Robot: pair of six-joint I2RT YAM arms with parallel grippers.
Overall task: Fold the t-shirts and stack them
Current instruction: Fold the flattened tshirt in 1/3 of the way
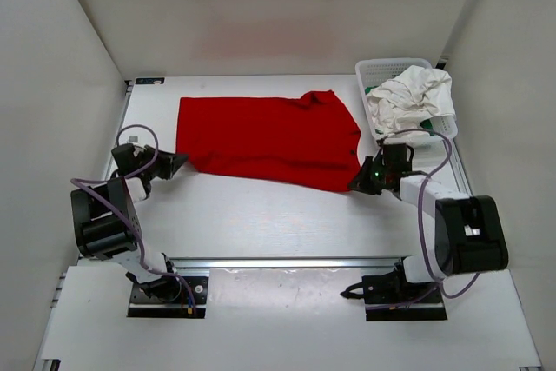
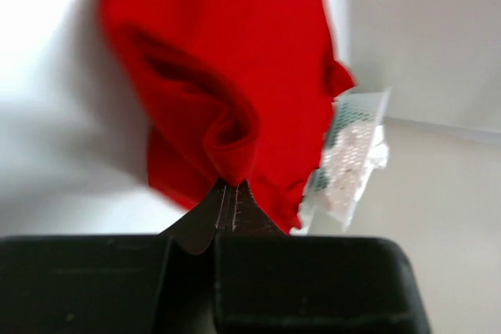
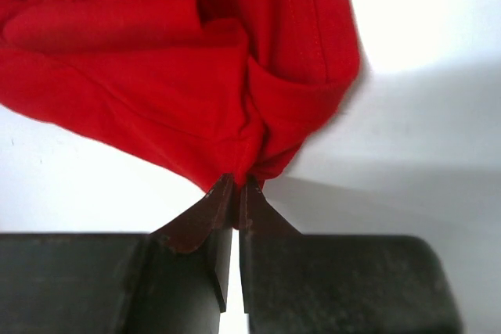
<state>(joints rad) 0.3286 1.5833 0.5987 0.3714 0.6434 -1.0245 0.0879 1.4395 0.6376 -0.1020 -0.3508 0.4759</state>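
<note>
One red shirt (image 1: 265, 141) lies spread mid-table, its 8 o'clock corner pinched between the closed fingers of the left gripper (image 1: 181, 161) and its 4 o'clock corner likewise in the right gripper (image 1: 358, 184). At 2 o'clock, one white shirt (image 1: 408, 97) heaps over a sliver of green shirt (image 1: 425, 122) in one basket (image 1: 382, 67). The table (image 1: 261, 223) and walls are white.

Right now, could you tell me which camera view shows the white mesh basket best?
The top external view: the whole basket sits at the far right, heaped with white cloth. The left wrist view catches only a blurred part beyond the red shirt; the right wrist view shows none.
</note>
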